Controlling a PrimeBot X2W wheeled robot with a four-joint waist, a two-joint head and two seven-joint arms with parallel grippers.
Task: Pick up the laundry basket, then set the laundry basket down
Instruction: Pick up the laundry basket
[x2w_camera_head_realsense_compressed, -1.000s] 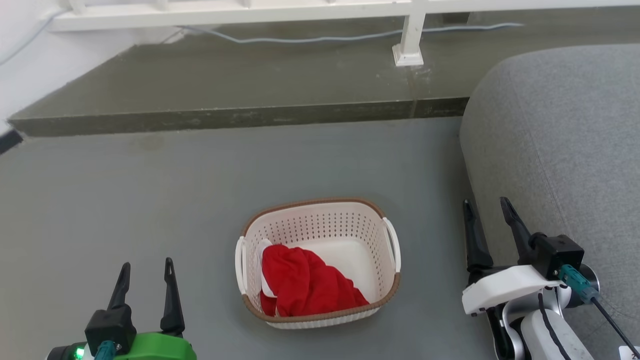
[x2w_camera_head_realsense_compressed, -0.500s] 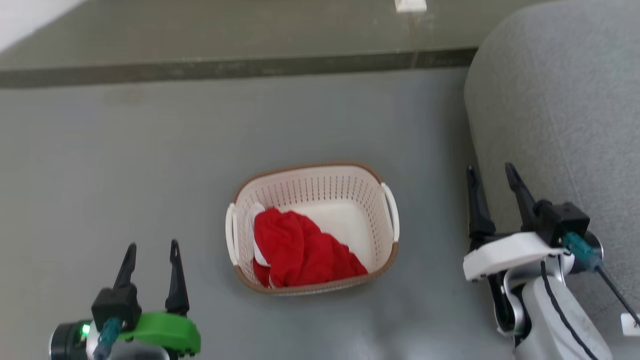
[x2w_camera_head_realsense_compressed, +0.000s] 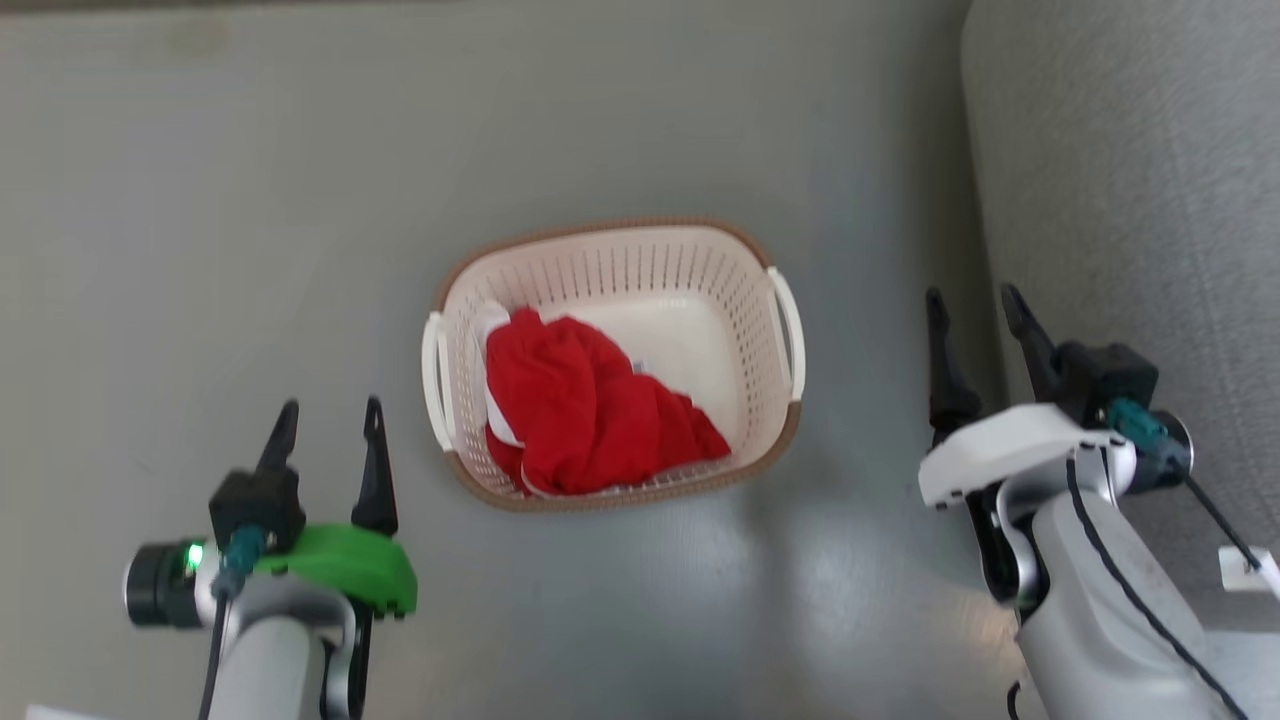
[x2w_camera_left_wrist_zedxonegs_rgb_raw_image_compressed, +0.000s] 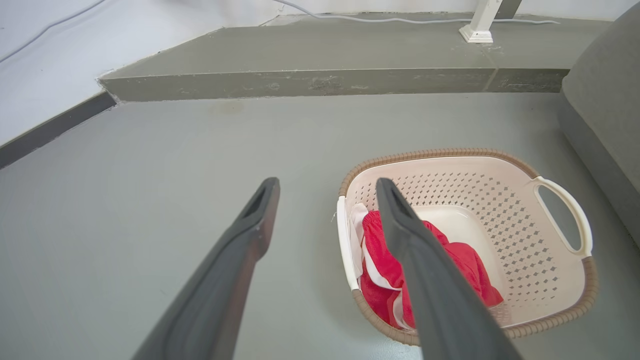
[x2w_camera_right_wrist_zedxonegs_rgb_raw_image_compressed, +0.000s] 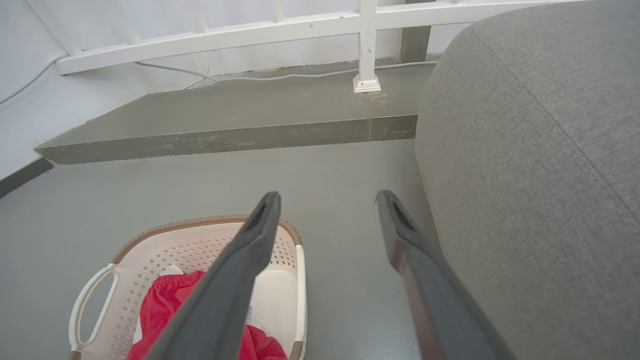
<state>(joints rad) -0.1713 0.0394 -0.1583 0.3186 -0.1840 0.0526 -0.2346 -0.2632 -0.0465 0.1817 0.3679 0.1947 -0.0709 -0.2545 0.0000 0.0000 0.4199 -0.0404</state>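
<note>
The laundry basket (x2w_camera_head_realsense_compressed: 762, 260) stands on the grey floor in the middle of the head view, cream-white with perforated sides, a brown rim and white side handles. Inside it lies a red cloth (x2w_camera_head_realsense_compressed: 580, 405) with white trim. My left gripper (x2w_camera_head_realsense_compressed: 330, 420) hangs open to the basket's lower left, apart from it. On the basket's right, my right gripper (x2w_camera_head_realsense_compressed: 975, 305) is open too, close to the sofa. The left wrist view has the basket (x2w_camera_left_wrist_zedxonegs_rgb_raw_image_compressed: 550, 280) to the right of the fingers; the right wrist view has the basket (x2w_camera_right_wrist_zedxonegs_rgb_raw_image_compressed: 200, 235) at lower left.
A grey upholstered sofa (x2w_camera_head_realsense_compressed: 1130, 170) fills the right side, next to the right gripper. Beyond the basket a raised concrete step (x2w_camera_left_wrist_zedxonegs_rgb_raw_image_compressed: 300, 82) crosses the floor, with a white railing post (x2w_camera_right_wrist_zedxonegs_rgb_raw_image_compressed: 366, 75) and a cable (x2w_camera_right_wrist_zedxonegs_rgb_raw_image_compressed: 280, 76) on it.
The head camera has tilted down, so the basket now sits higher in the picture and the step has left it. Both grippers stay open beside the basket.
</note>
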